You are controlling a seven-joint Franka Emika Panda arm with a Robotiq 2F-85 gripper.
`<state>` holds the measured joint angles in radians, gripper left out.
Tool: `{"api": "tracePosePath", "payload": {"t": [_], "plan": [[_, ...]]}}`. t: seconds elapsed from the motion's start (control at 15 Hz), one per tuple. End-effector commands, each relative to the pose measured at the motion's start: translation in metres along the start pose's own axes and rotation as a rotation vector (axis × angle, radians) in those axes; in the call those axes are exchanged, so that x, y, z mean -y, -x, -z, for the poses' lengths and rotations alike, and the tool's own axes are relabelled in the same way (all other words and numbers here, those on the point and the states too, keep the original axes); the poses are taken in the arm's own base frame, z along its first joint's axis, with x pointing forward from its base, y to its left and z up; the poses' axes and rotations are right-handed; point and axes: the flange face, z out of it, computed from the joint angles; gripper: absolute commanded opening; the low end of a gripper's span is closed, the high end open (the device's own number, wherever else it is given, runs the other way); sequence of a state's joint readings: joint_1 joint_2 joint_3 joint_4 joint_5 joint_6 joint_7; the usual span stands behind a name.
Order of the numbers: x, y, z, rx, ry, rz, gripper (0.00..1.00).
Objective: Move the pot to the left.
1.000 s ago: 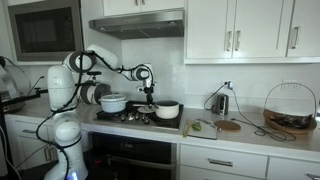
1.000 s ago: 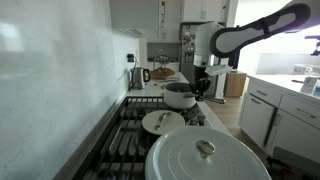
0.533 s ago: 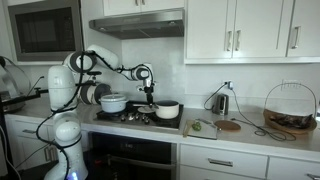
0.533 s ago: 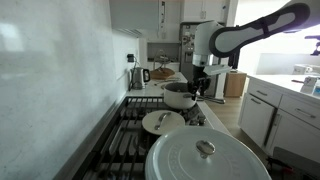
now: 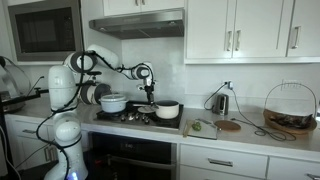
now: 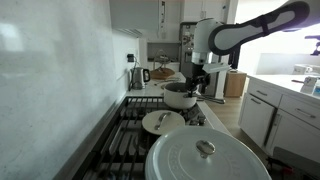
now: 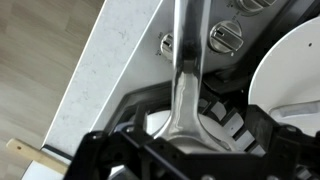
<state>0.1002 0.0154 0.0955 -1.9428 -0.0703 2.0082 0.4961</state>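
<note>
The pot (image 5: pixel 168 110) is small, low and white with a dark rim, and it stands on the stove; in the other exterior view the pot (image 6: pixel 180 96) sits at the far end of the stove. My gripper (image 5: pixel 148 100) hangs just beside it, toward the robot's side, and does not touch it. Seen along the stove, the gripper (image 6: pixel 200 86) is at the pot's front side. In the wrist view my gripper (image 7: pixel 185 145) is open, its dark fingers (image 7: pixel 98 152) spread wide. A shiny steel handle (image 7: pixel 186 70) runs loose between the jaws.
A larger white pot (image 5: pixel 113 102) stands by the robot's base, its lid (image 6: pixel 205 155) filling the foreground. A pale round lid (image 6: pixel 163 122) lies between the pots. Stove knobs (image 7: pixel 225 38) and the white counter edge (image 7: pixel 110 70) lie ahead. A kettle (image 5: pixel 220 100) stands further along the counter.
The jaws have opened off the steel handle. The arm has barely shifted, and the pots stand where they were.
</note>
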Motion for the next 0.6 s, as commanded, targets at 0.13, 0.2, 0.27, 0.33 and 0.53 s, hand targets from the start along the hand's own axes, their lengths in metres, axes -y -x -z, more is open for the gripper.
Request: {"api": "tracePosePath", "payload": {"t": [0.13, 0.2, 0.27, 0.33, 0.53], "plan": [[-0.013, -0.007, 0.066, -0.016, 0.008, 0.031, 1.00], [-0.019, -0.009, 0.078, -0.022, 0.014, 0.024, 1.00], [-0.028, -0.012, 0.089, -0.026, 0.017, 0.017, 1.00], [-0.037, -0.014, 0.099, -0.026, 0.021, 0.004, 1.00], [-0.074, -0.020, 0.122, -0.027, 0.019, -0.049, 1.00]]}}
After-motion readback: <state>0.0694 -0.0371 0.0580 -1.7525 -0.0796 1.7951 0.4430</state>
